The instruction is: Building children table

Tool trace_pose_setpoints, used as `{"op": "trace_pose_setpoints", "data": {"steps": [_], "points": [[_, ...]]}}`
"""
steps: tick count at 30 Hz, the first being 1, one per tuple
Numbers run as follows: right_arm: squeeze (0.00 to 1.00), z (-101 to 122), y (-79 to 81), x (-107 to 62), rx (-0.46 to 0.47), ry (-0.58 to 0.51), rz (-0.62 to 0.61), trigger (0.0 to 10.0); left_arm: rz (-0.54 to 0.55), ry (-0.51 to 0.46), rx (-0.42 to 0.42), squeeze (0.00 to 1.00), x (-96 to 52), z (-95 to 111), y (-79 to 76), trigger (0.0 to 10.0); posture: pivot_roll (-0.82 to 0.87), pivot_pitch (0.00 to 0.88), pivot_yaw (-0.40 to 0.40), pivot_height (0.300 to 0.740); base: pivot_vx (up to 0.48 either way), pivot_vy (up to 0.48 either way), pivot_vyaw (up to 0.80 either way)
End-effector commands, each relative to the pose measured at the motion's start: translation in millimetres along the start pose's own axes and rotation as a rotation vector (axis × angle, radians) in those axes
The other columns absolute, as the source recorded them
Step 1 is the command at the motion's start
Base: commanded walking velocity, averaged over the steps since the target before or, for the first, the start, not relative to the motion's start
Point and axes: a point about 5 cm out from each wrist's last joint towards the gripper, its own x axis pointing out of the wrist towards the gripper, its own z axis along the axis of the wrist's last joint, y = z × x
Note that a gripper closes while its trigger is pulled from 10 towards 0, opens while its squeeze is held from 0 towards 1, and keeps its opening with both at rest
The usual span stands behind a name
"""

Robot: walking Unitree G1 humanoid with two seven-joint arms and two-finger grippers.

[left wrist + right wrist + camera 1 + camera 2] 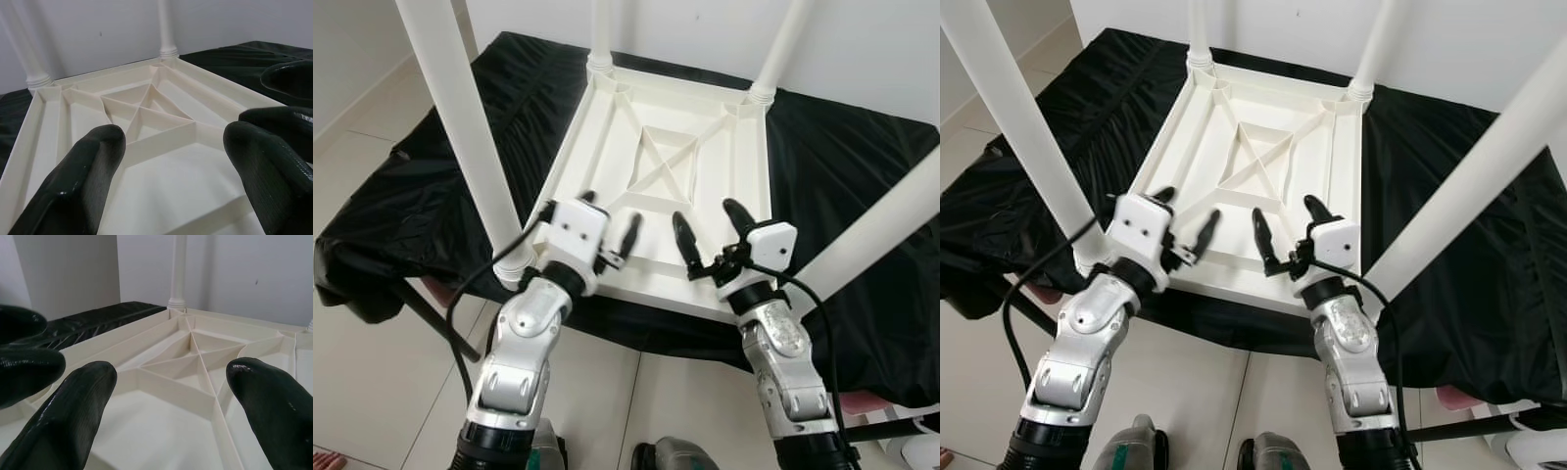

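Across the middle of the head views, a crumpled black cloth (pixel 431 186) covers a low surface standing on pale floor tiles (pixel 372 372) before a white wall (pixel 862 49). On the cloth, centre frame, lies the white plastic children's table (pixel 656 166), upside down, its ribbed underside facing up with a crossed brace in the middle. Four white round legs (pixel 460 127) rise from its corners; the two near ones slant across the upper left and the right edge of the frame, flanking both arms. Lower centre, the left gripper (pixel 610 225) and the right gripper (pixel 705 230) hover over the table's near edge, each with its fingers spread apart and holding nothing. A black cable (pixel 470 294) loops beside the left arm.
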Motion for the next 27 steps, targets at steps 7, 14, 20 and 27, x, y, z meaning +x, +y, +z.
{"op": "trace_pose_setpoints", "data": {"steps": [7,14,20,27], "points": [[0.0,-4,14.8,-26.7,-0.003,0.052,0.224,10.0,-0.137,0.021,0.017,0.0,-15.1,-3,-5.8,10.0,0.05,0.124,-0.043,0.74,0.0,0.0,0.0],[0.0,-9,15.7,-42.0,-0.066,0.077,0.303,10.0,-0.292,0.074,0.079,0.0,-25.4,-10,-14.3,10.0,0.05,0.126,-0.037,0.74,0.0,0.0,0.0],[0.0,-19,11.1,-66.9,-0.141,0.121,0.295,10.0,-0.321,0.09,0.104,0.0,-26.1,-12,-11.2,10.0,0.05,0.127,-0.033,0.74,0.0,0.0,0.0],[0.0,-30,8.0,-91.1,-0.262,0.127,0.298,10.0,-0.396,0.109,0.157,0.0,-26.8,-17,-11.2,10.0,0.03,0.129,-0.019,0.74,0.0,0.0,0.0]]}}
